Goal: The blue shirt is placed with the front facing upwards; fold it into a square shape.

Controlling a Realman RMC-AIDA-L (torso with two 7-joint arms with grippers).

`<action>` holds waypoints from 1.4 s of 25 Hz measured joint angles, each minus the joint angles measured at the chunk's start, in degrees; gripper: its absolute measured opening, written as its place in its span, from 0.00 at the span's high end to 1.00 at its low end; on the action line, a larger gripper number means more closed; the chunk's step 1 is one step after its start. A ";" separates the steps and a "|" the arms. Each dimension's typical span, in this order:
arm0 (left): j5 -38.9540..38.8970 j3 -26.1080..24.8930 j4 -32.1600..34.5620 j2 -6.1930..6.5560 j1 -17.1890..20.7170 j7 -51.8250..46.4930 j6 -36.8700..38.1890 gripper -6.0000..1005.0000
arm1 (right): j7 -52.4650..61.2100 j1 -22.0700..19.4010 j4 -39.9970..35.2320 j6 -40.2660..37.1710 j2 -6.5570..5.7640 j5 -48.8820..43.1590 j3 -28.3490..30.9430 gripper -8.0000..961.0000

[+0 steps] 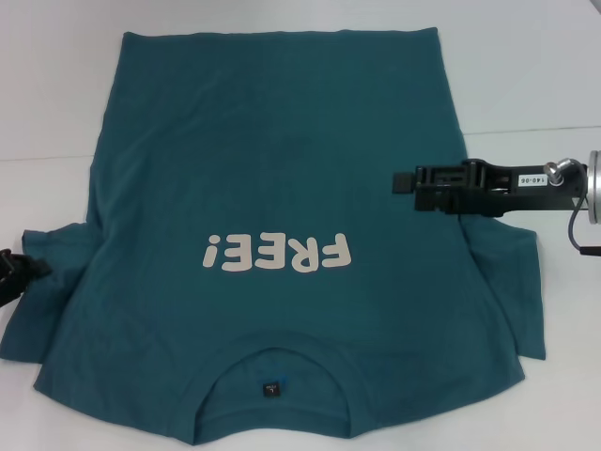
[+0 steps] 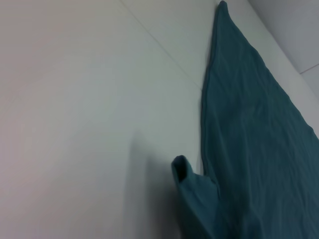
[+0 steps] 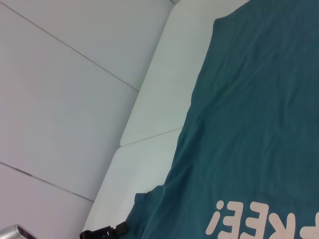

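Observation:
The blue shirt (image 1: 282, 169) lies spread flat on the white table, front up, with the pale "FREE!" lettering (image 1: 275, 252) and the round neck with its small dark label (image 1: 271, 387) towards me. My right gripper (image 1: 402, 181) hovers over the shirt's right side, level with the chest, above the right sleeve (image 1: 512, 282). My left gripper (image 1: 21, 271) is at the far left, at the edge of the left sleeve (image 1: 52, 310). The left wrist view shows the shirt's side edge (image 2: 249, 149) and a raised sleeve corner (image 2: 192, 181). The right wrist view shows the shirt (image 3: 249, 124) and the left gripper (image 3: 103, 232) far off.
The white table (image 1: 47, 94) has a seam line running across it behind the shirt's middle. A pale wall with panel lines (image 3: 65, 99) stands beyond the table's far edge. Bare table shows to the left (image 2: 75, 124) and right of the shirt.

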 joint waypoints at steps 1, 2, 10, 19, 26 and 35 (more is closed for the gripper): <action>0.05 0.00 0.00 0.01 0.00 0.00 -0.03 0.64 | 0.01 0.00 0.00 -0.02 0.00 0.00 0.05 0.22; 0.08 0.00 0.00 0.01 0.00 0.00 -0.04 0.68 | 0.04 0.00 0.00 -0.04 -0.01 0.00 0.08 0.22; 0.18 0.29 0.54 0.08 -0.13 0.35 0.49 0.95 | 0.17 -0.01 0.04 -0.09 -0.01 -0.01 0.20 0.22; 4.35 0.69 2.01 1.33 -2.27 -0.74 0.63 0.99 | 0.18 -0.01 0.10 -0.21 -0.01 -0.01 0.21 0.22; 8.12 0.55 3.62 2.51 -3.65 -1.59 0.75 0.99 | 0.18 0.01 0.24 -0.38 -0.01 -0.02 0.21 0.22; 10.80 0.12 5.82 3.81 -4.44 -2.89 0.79 0.99 | 0.18 0.37 0.85 -0.44 -0.01 -0.02 0.21 0.22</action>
